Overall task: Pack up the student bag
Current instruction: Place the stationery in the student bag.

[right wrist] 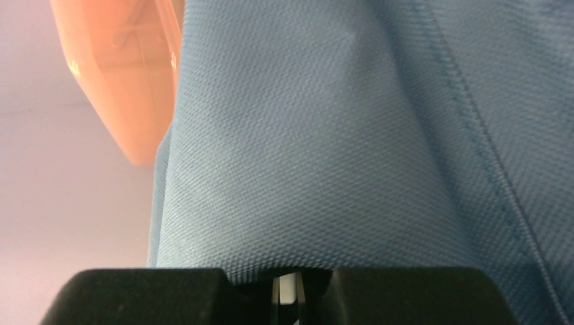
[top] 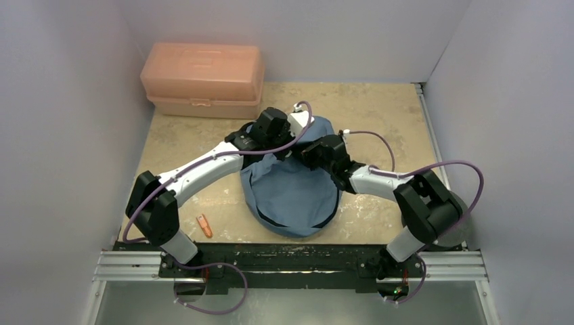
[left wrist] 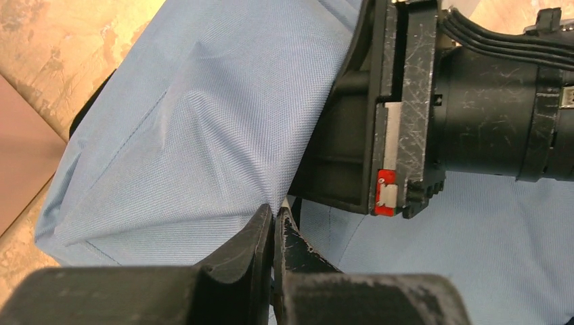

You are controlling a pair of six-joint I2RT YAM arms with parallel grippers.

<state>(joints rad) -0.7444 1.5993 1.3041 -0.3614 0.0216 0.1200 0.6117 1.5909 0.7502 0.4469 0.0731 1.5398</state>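
Bag: dusty-blue fabric backpack point(top: 291, 196) slumped mid beige tabletop point(top: 379, 115) | Left fingers point(left wrist: 257, 237): clamped shut, nipping a fabric fold near its middle | Right fingers point(right wrist: 156, 298): nearly closed on cloth alongside | Tip: pull evenly, gently, so neither pinch slips

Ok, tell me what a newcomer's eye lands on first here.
The blue bag heaped in the middle of the table, with the left gripper and right gripper each at the fabric near its middle. Next, the pink box in the far left corner. A small orange item lies by the near left edge.
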